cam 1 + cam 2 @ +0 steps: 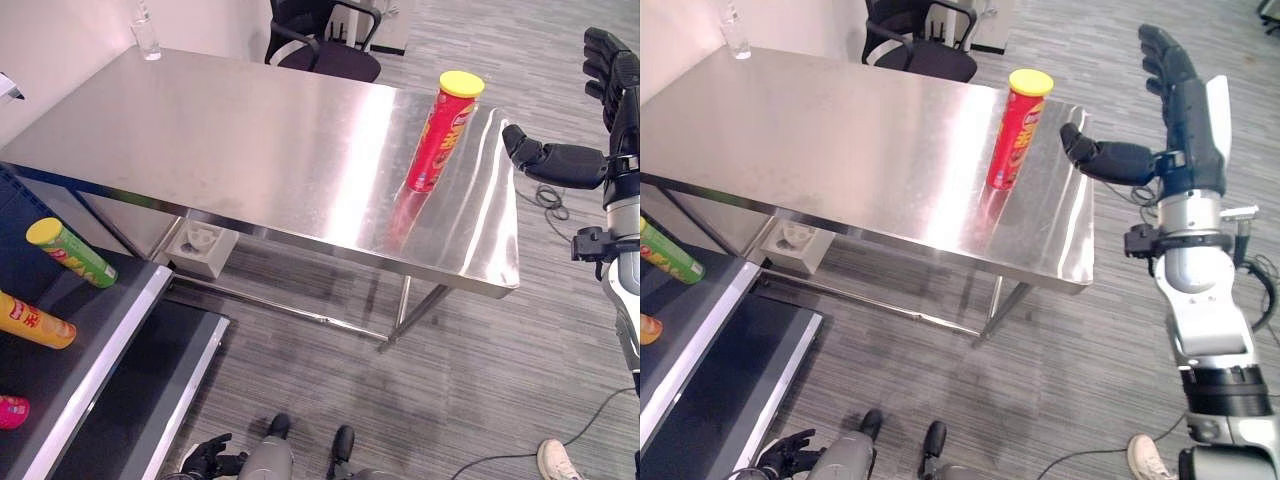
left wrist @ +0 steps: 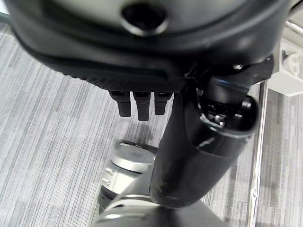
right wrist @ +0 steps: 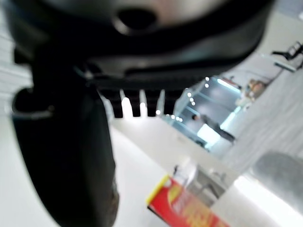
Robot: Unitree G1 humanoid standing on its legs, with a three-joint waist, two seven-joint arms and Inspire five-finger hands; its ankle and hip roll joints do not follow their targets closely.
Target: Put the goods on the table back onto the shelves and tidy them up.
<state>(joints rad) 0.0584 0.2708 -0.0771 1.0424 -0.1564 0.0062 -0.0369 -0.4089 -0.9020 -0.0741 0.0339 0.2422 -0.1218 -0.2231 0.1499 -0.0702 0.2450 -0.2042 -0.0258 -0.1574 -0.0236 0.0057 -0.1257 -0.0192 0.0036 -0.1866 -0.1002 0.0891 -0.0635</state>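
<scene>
Risk: the red can [image 1: 1017, 128] stands tall just beside the right hand [image 1: 1180, 100], whose fingers are spread; an off-centre approach could topple it

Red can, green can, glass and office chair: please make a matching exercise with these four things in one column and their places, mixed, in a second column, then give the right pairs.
Things:
1. red can
2. green can
3. glass
4. office chair

Places:
A. standing on the dark shelf
B. on the floor behind the table
C. upright on the table, near the open right hand
D. at the table's far corner by the wall

Pairs: 1-C, 2-A, 3-D, 4-B
</scene>
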